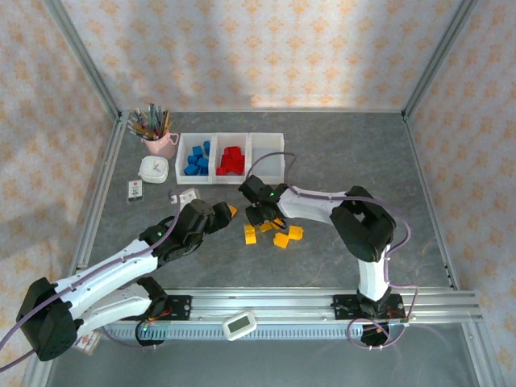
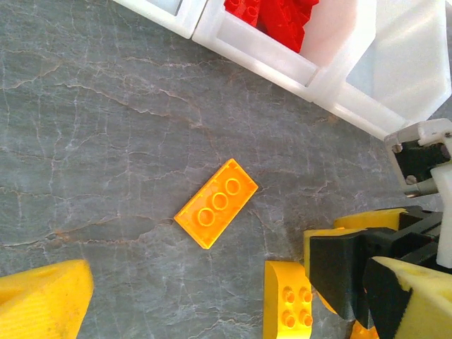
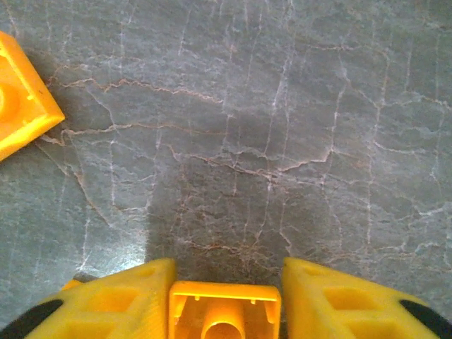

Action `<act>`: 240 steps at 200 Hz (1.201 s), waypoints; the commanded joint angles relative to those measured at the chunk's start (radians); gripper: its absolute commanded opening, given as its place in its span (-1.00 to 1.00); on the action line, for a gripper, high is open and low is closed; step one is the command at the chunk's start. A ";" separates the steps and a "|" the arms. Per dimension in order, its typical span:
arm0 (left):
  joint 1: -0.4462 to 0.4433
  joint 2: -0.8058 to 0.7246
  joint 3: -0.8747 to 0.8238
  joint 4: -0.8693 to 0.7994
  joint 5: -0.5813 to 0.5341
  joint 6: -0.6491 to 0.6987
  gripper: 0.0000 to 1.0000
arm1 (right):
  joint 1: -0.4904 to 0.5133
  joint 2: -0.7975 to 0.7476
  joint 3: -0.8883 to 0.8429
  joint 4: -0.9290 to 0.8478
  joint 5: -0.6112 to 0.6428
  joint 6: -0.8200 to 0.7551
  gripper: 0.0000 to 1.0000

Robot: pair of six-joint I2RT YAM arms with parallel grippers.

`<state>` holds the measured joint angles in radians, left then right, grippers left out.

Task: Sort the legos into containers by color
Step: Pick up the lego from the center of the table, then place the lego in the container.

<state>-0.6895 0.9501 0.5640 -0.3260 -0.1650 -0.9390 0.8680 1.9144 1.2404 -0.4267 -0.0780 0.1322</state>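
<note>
My right gripper point(image 3: 226, 305) is down on the table, shut on a yellow-orange lego point(image 3: 224, 311) that sits underside-up between its fingers. In the top view the right gripper point(image 1: 262, 216) stands over a loose cluster of yellow-orange legos point(image 1: 281, 239). My left gripper point(image 1: 230, 211) hovers just to its left, open and holding nothing. In the left wrist view a flat orange lego point(image 2: 216, 203) and a yellow four-stud lego point(image 2: 288, 300) lie on the table. The containers stand in a row: blue legos point(image 1: 196, 159) in the left bin, red legos point(image 1: 231, 160) in the middle, and the right bin point(image 1: 268, 157) bare.
A pink cup of pencils point(image 1: 160, 141) and a white timer point(image 1: 153, 168) stand left of the bins. One small card lies near them. Another orange lego point(image 3: 21, 106) lies left of my right gripper. Metal frame rails edge the table.
</note>
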 commanded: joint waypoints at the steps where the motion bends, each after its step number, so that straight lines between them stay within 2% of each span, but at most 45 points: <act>1: -0.002 -0.016 -0.009 -0.030 -0.030 -0.010 0.99 | 0.008 0.015 0.022 -0.008 0.006 0.004 -0.27; 41: -0.002 -0.017 0.002 -0.027 -0.033 -0.007 0.99 | 0.007 -0.017 0.016 0.009 0.022 0.012 -0.54; 87: 0.005 -0.022 0.047 -0.033 -0.054 0.011 0.99 | -0.013 -0.102 0.060 0.024 0.028 0.025 -0.59; 136: 0.044 0.008 0.122 -0.017 -0.049 0.061 0.99 | -0.105 -0.123 0.178 0.064 0.027 0.046 -0.59; 201: 0.137 0.089 0.200 0.047 -0.025 0.115 0.99 | -0.213 0.047 0.380 0.169 0.095 0.052 -0.59; 240: 0.175 0.132 0.221 0.096 -0.013 0.121 0.99 | -0.264 0.199 0.540 0.156 0.149 0.034 -0.58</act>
<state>-0.5335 1.0622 0.7540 -0.2878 -0.1864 -0.8444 0.6285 2.0342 1.6909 -0.2783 -0.0063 0.1745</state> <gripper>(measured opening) 0.994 0.270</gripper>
